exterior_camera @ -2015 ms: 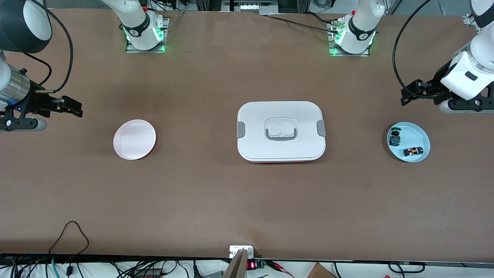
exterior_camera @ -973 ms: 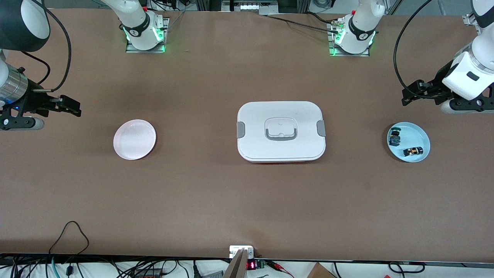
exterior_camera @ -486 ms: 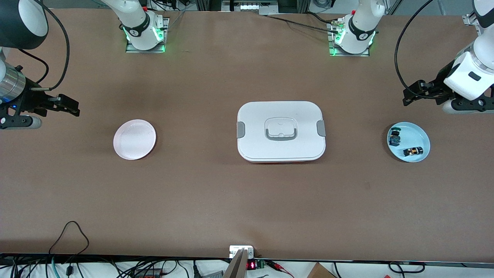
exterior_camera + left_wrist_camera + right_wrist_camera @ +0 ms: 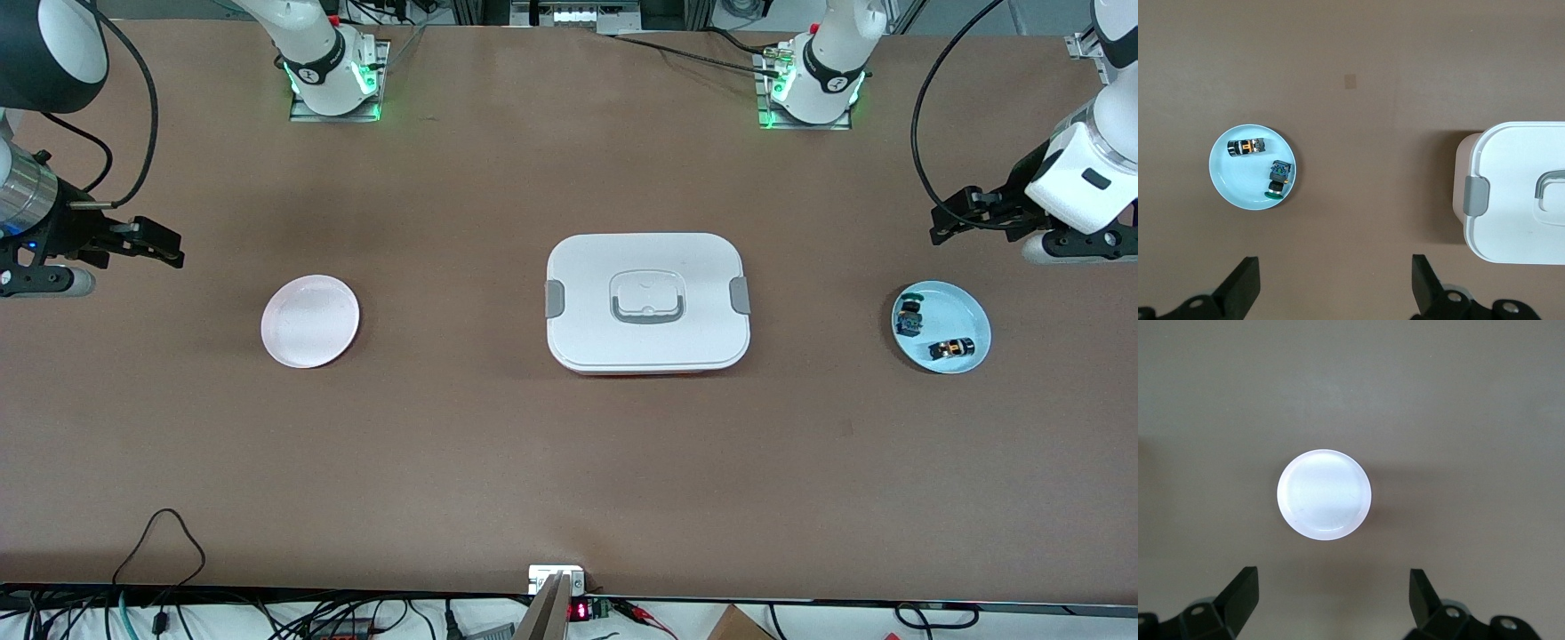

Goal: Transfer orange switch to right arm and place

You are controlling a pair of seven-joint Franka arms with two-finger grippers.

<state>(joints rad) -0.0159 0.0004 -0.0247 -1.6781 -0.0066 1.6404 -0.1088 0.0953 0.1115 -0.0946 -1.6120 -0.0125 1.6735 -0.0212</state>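
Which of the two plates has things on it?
The pale blue plate at the left arm's end; it holds the orange switch and a green-topped part. The pink plate is bare.

White arms, black cables, seemingly green-lit bases

Light is bright and even from overhead, w/ only soft, short shadows: a faint dark rim hugs the white lidded box along its edge toward the front camera, and in the left wrist view a deeper shadow sits beside the box on the brown table. The white plate is near blown out in the right wrist view, its surface washed to a glow w/ little detail, while the pale blue plate keeps its colour. Front view is sharp corner to corner w/ no obvious bending at the table edges; green LEDs at both arm bases cast small tinted patches, and both wrist views are a bit softer and dimmer toward their corners.
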